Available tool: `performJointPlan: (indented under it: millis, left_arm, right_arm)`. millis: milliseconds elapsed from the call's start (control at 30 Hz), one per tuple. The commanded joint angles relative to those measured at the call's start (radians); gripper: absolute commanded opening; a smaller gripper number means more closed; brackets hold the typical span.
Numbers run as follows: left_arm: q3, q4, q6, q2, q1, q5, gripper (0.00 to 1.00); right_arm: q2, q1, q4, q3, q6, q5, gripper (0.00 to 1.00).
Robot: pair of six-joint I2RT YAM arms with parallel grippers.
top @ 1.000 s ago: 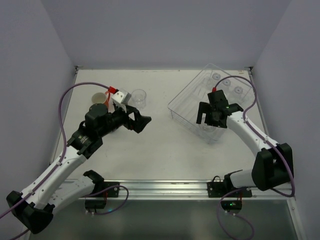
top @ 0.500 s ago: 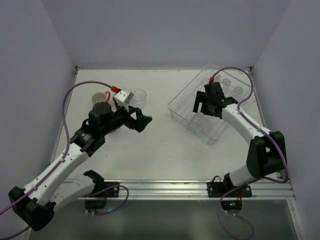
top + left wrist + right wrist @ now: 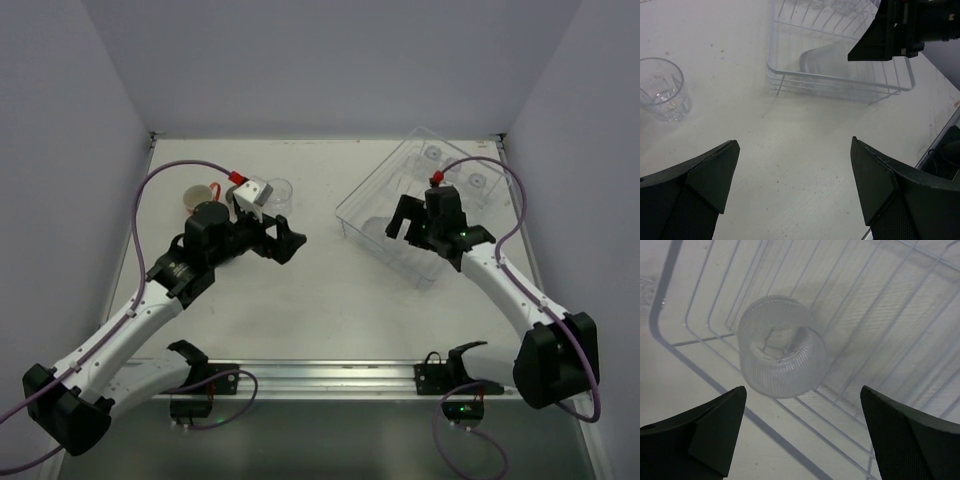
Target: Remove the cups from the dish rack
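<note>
Since a second ago the right end effector [image 3: 406, 228] has shifted over the dish rack [image 3: 400, 262], pushing toward the rack's far side and then drawing back to its left part, while its elbow has swung out toward the near right; the left end effector [image 3: 291, 240] has only edged a little farther from its base. The right one's jaws stand wide open and hold nothing. Directly under them, in the right wrist view, a ribbed tumbler [image 3: 781, 351] lies on its side on the rack's wire floor near a corner, between the two fingers [image 3: 705, 435] but not touching either. From above, that tumbler shows as a pale shape in the rack's left corner, just beside the right end effector. More clear cups [image 3: 478, 180] stand at the rack's far end, well apart from either arm. The left end effector is also spread wide and empty, above bare surface [image 3: 300, 320] between the rack and a clear tumbler [image 3: 662, 89] that stands upright on the surface. A mug with an orange-red handle [image 3: 195, 197] sits behind the left arm, partly hidden by it.
</note>
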Motion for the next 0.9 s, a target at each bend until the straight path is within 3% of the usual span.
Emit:
performJointPlan:
  millis: [0, 133, 267, 300, 367, 500, 600, 700, 733, 867]
  left_arm:
    - [0.009, 0.015, 0.013, 0.002, 0.01, 0.014, 1.0]
    - [0.008, 0.016, 0.013, 0.0, 0.011, 0.018, 1.0]
    - [0.006, 0.016, 0.013, 0.002, 0.011, 0.023, 1.0]
    - [0.006, 0.015, 0.011, 0.002, 0.013, 0.02, 1.0]
    - [0.002, 0.015, 0.013, -0.001, 0.011, 0.015, 1.0]
    - [0.005, 0.016, 0.011, 0.009, 0.011, 0.023, 1.0]
    - [0.006, 0.015, 0.013, 0.003, 0.014, 0.02, 1.0]
    - [0.003, 0.015, 0.015, -0.001, 0.013, 0.012, 1.0]
    - [0.002, 0.015, 0.015, 0.0, 0.013, 0.014, 1.0]
    - [0.008, 0.021, 0.001, 0.012, 0.013, 0.041, 1.0]
  right_arm:
    - [-0.07, 0.001, 0.164, -0.073, 0.127, -0.18, 0.99]
    - [-0.051, 0.001, 0.281, -0.144, 0.177, -0.259, 0.97]
    - [0.024, 0.001, 0.344, -0.092, 0.175, -0.314, 0.91]
    - [0.031, 0.001, 0.338, -0.075, 0.172, -0.293, 0.84]
    - [0.038, 0.004, 0.309, -0.035, 0.158, -0.25, 0.83]
    - [0.129, 0.006, 0.162, 0.111, 0.079, -0.105, 0.91]
    - [0.175, 0.006, 0.117, 0.148, 0.06, -0.012, 0.9]
    - [0.212, 0.006, 0.087, 0.163, 0.031, 0.057, 0.86]
    - [0.221, 0.006, 0.083, 0.169, 0.022, 0.062, 0.76]
    - [0.271, 0.006, 0.054, 0.184, 0.002, 0.016, 0.64]
